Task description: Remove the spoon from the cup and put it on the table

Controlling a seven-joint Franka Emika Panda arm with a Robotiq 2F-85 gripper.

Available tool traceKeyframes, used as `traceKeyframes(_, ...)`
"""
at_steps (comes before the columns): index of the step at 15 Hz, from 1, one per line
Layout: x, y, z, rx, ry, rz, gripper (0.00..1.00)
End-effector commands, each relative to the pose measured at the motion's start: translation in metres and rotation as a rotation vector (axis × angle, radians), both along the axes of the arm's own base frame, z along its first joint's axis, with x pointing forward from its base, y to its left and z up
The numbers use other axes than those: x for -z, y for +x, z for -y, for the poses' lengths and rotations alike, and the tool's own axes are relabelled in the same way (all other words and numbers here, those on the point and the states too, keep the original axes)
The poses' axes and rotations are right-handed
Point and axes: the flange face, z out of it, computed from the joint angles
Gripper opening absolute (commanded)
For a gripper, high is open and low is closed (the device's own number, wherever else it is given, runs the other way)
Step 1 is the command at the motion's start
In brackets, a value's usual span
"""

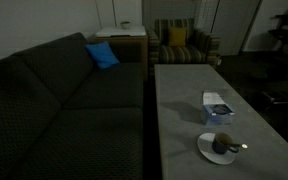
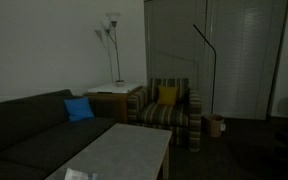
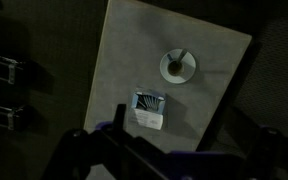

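We see a long rectangular table with a plain matte grey top (image 1: 189, 100) in both exterior views, and from well above in the wrist view (image 3: 209, 110). A round white saucer (image 1: 206, 151) lies on the table, close to its end nearest the camera in an exterior view. A small, low, dark brownish-black cup (image 1: 220, 144) stands upright on the saucer. The slim silvery metal spoon (image 1: 241, 148) is in the cup, its handle reaching out over the cup's rim and above the saucer. In the wrist view we see the saucer (image 3: 167, 70), the cup (image 3: 177, 68) at its middle and the spoon (image 3: 184, 55) as a thin line, too small to tell more.

A whitish-blue box (image 1: 217, 107) also lies on the table, just beside the saucer and farther along the table top, apart from the cup. It shows in the wrist view (image 3: 149, 109) too.

The dark gripper (image 3: 169, 162) fills the lower edge of the wrist view, high over the table, well apart from the cup and box. It is blurred and dim, but its jaws stand fully open. Nothing shows in it.

A dark sofa (image 1: 44, 100) with a bright blue cushion (image 1: 102, 55) runs along one long side of the table. Beyond the table's far end stand a striped armchair (image 1: 184, 45) and a small wooden side table (image 1: 121, 38).
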Motion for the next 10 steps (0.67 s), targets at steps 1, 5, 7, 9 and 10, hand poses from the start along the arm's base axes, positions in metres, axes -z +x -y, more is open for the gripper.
traceKeyframes(1,-0.004,-0.001,0.0,0.0,0.0,0.007,1.0)
traceKeyframes(5,0.028,0.01,0.001,-0.005,0.007,0.016,1.0)
traceKeyframes(7,0.059,0.017,0.004,-0.017,0.029,-0.02,1.0)
traceKeyframes(9,0.092,0.026,0.005,-0.035,0.053,-0.061,1.0)
traceKeyframes(10,0.107,0.03,0.006,-0.04,0.061,-0.079,1.0)
